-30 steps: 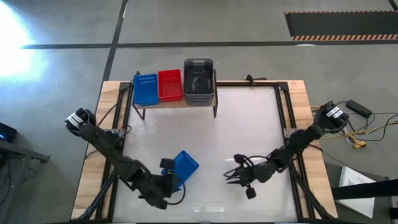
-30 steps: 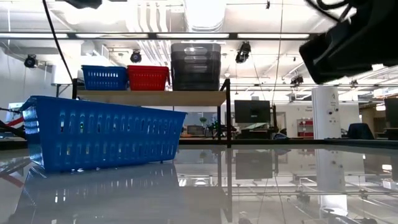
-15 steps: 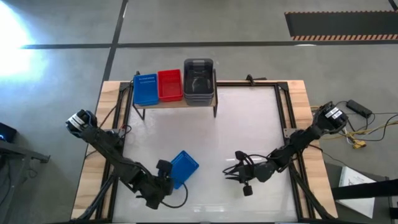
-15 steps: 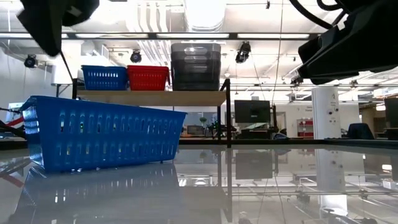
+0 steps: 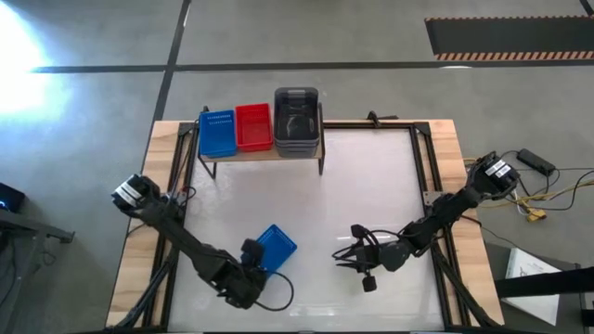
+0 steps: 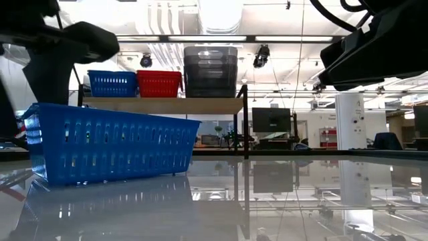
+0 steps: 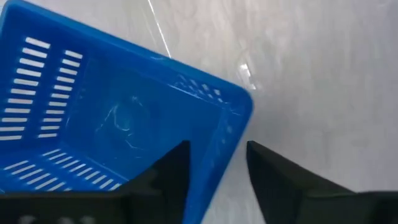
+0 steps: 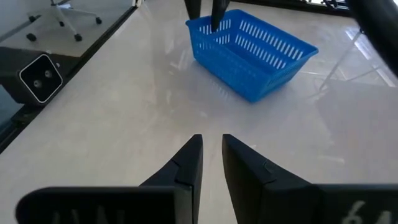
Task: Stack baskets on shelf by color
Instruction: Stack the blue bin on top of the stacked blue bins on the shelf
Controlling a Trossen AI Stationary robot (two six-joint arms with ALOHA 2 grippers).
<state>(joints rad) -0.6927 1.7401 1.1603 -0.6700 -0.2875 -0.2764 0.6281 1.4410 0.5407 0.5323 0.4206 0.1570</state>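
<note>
Left wrist view: our left gripper [image 7: 216, 163] straddles the loose blue basket's [image 7: 118, 118] wall, spread, ready to pinch
Right gripper [image 8: 211, 155]: waits nearly closed
Shelf [image 5: 260, 153]: awaits it

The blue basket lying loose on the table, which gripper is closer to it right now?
Left. The left gripper is at the blue basket, its open fingers straddling one wall at a corner. The right gripper hangs apart from it across bare table, fingers nearly closed.
</note>
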